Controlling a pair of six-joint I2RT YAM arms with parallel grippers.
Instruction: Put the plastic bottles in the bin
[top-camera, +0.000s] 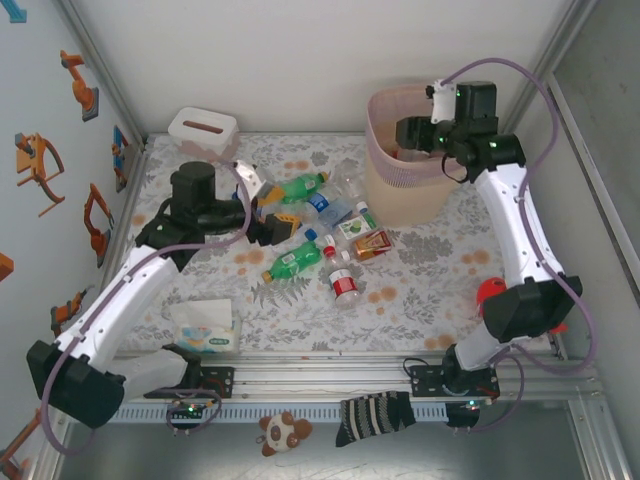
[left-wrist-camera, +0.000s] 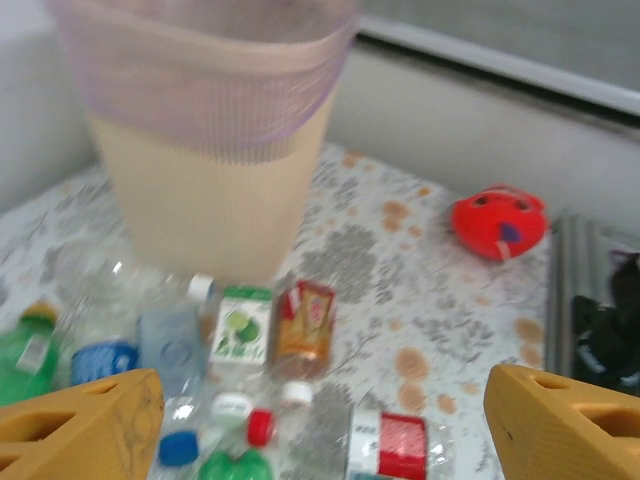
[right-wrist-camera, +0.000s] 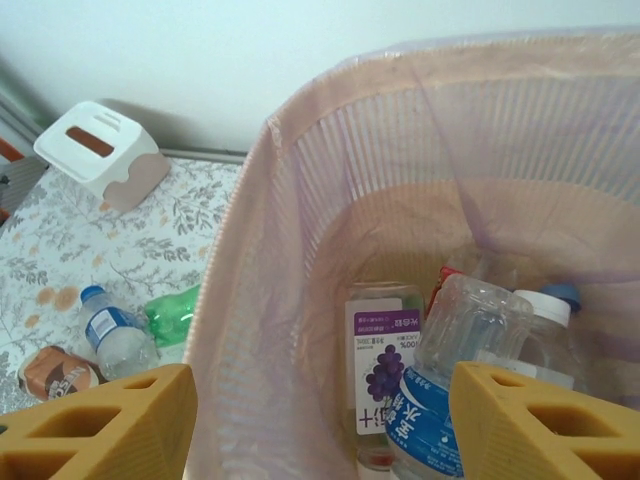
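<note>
- Right gripper (right-wrist-camera: 322, 400) hangs straight above the bin (right-wrist-camera: 240, 250). Its two orange fingers (right-wrist-camera: 110, 420) are spread wide with nothing between them.
- Inside the bin lie at least three plastic bottles (right-wrist-camera: 450, 350). One is clear with a blue label, one is a grape-label bottle (right-wrist-camera: 378, 360), and one is a white-capped bottle (right-wrist-camera: 541, 308). A blue cap peeks out behind them.
- One bin stands on the table (top-camera: 450, 250). It is tall, beige and ribbed, with rounded corners and a translucent pink liner folded over its rim.
- Just left of the bin, about eight more bottles lie on their sides in a loose cluster, the closest near its foot.
- Two of these are green bottles (top-camera: 300, 187). There is also a blue-label bottle (top-camera: 322, 203), a green-and-white-label bottle (top-camera: 355, 226), an orange-brown bottle (top-camera: 372, 243) and a red-label bottle (top-camera: 345, 286). The rest are clear.
- Left gripper (left-wrist-camera: 320, 420) sits left of that cluster and faces the bin, jaws wide apart and empty.
- One white tissue box (top-camera: 203, 133) stands well left of the bin.
- One tissue pack (top-camera: 207, 330) lies well left of the bin and nearer the arms' bases.
- One red toy (top-camera: 490, 290) lies on the near side of the bin.
</note>
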